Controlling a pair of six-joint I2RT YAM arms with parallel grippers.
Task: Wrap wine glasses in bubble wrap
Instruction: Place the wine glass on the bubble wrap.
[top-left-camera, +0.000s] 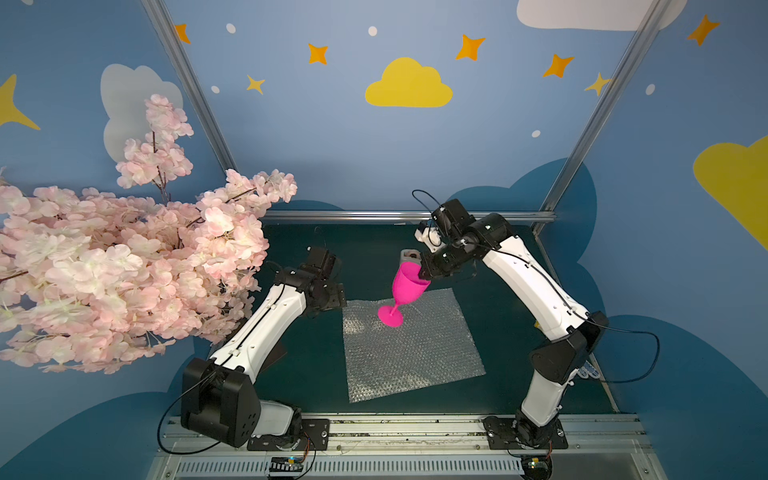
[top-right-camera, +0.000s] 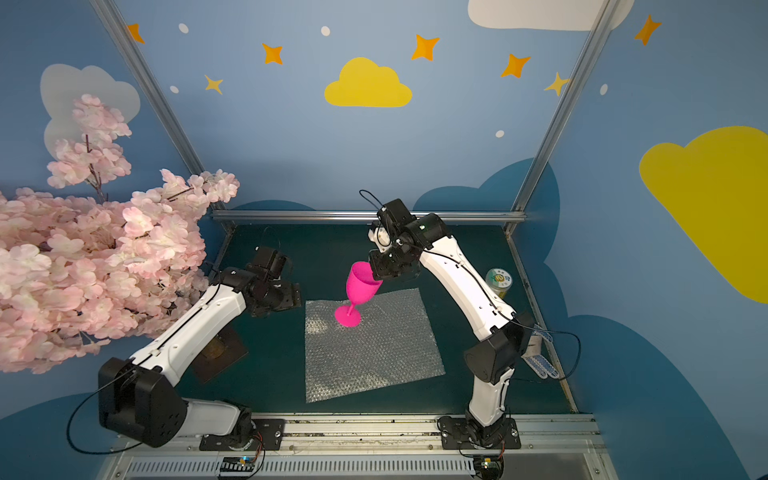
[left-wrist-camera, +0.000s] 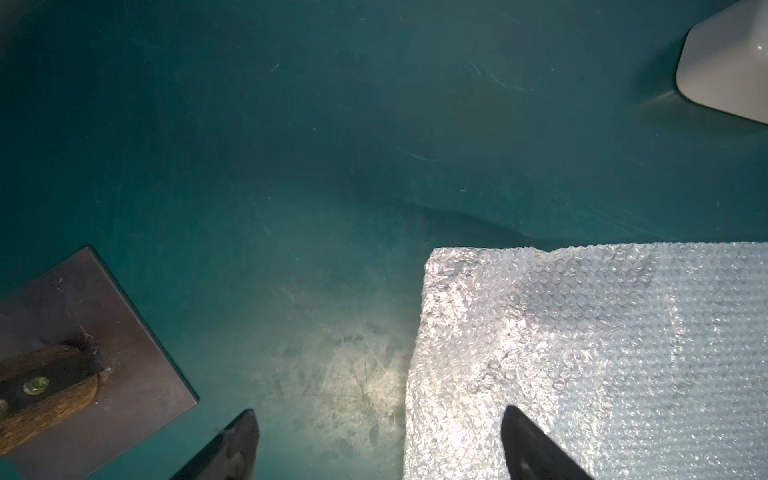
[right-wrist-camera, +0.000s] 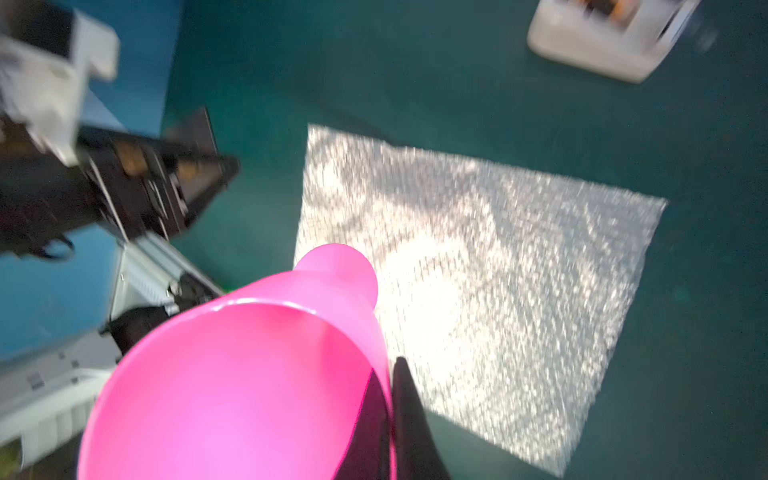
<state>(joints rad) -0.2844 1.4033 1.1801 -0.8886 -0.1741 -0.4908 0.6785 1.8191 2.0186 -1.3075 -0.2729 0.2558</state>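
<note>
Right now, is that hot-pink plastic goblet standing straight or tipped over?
Tipped. In both top views the hot-pink plastic goblet leans, its rim pinched by the right gripper, foot over the clear bubble-wrap sheet.

walls: blue, yellow clouds, orange stars | tabletop: dark teal | blossom branch: pink | frame: aluminium

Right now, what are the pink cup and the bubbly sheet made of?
The cup looks like plastic, not glass: solid hot pink, nothing shows through, smooth with a soft sheen inside. The sheet looks like bubble wrap: thin clear film covered in rows of tiny bubbles, glinting silvery in the light.
</note>
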